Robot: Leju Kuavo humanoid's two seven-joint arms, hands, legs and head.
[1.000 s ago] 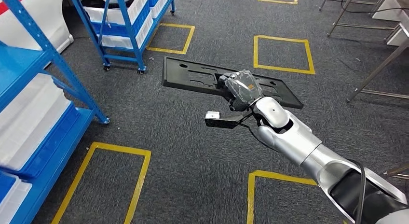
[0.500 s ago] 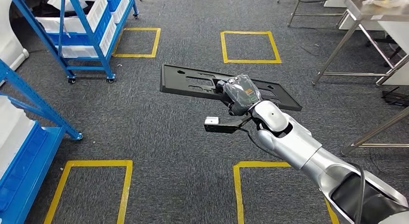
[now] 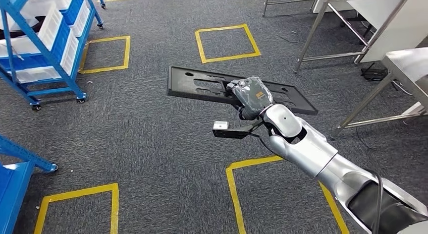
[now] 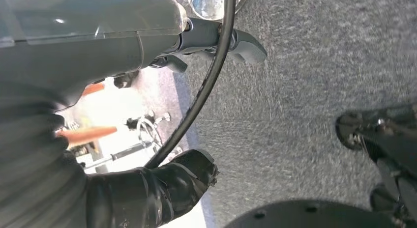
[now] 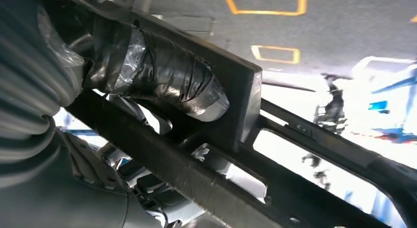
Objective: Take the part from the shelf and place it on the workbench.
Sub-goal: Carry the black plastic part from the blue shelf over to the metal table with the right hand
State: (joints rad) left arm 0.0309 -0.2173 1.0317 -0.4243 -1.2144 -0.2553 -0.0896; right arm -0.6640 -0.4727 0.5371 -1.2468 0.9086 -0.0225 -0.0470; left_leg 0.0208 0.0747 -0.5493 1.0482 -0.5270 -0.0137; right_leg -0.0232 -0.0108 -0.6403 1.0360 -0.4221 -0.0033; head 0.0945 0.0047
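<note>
The part point(image 3: 202, 85), a long black slotted panel, is gripped near its middle by the right hand point(image 3: 251, 95) and held level above the carpet point(image 3: 141, 138). No writing can be read on it. White bins point(image 3: 48, 27) are carried on the blue shelf point(image 3: 30, 67); their contents cannot be made out. The left hand point(image 4: 162, 188) is seen at the wrist, its state unclear. A steel tabletop point(image 3: 411, 62) stands at the right.

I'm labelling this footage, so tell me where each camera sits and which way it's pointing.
Head view: high on the body, looking down at carpet; right arm reaches forward, right hand gripping the black part.
Left wrist view: behind the left hand, facing the carpet floor.
Right wrist view: behind the right hand, looking along the part from close up.
Head and right wrist views share the hand and part.
</note>
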